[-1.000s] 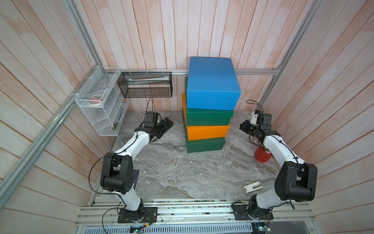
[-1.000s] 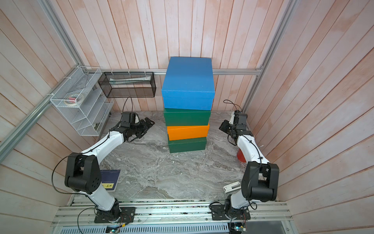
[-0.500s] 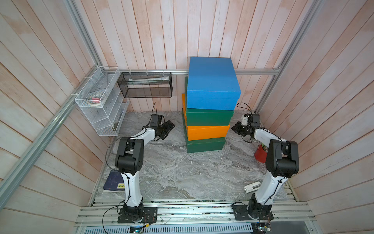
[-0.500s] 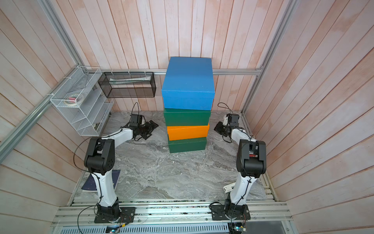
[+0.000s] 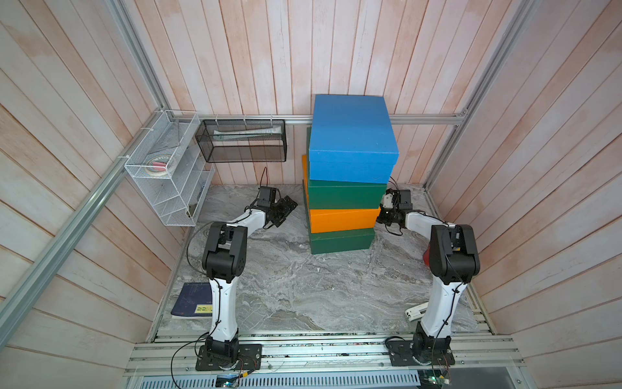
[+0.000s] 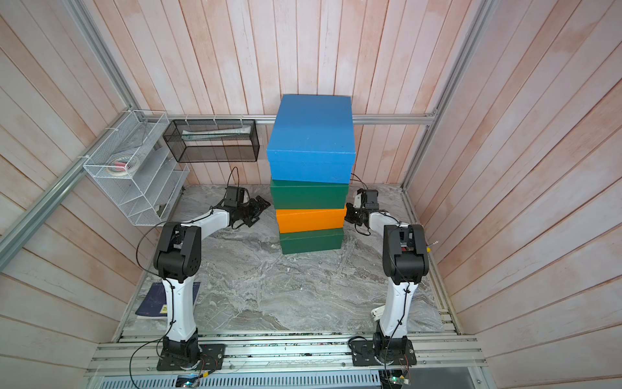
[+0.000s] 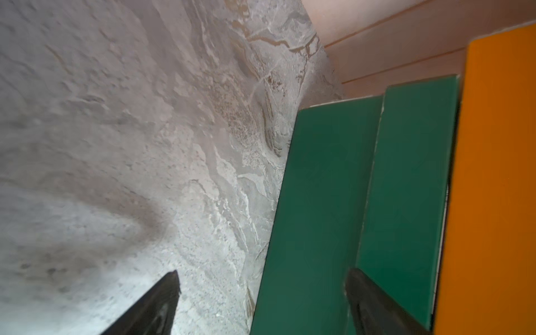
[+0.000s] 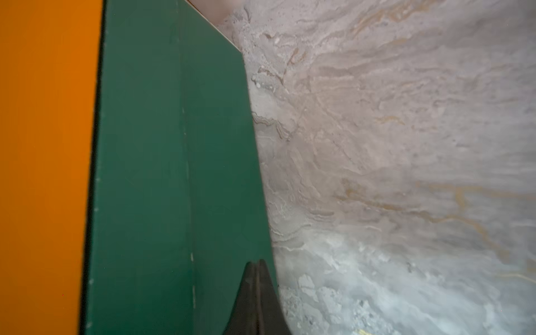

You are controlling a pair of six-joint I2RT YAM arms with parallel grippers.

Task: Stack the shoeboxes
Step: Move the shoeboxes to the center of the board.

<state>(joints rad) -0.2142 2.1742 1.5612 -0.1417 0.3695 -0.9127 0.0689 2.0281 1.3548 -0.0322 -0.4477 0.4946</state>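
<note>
One stack stands at the back middle of the worktop, close to the rear wall. The lower green box sits on the worktop, the orange box on it, then the upper green box, and the blue box on top (a little askew, overhanging the green one beneath).

The left tool hangs low near the stack's left side, its jaws spread wide with nothing between them. In the left wrist view one finger shows over bare worktop and the other in front of the lower green box's side; whether that one touches the cardboard I cannot tell.

The right tool has its fingers pressed flat together and grips nothing. Its tip lies just beside the lower green box's right side (contact cannot be judged). In both top views it sits at the orange box's right edge.
</note>
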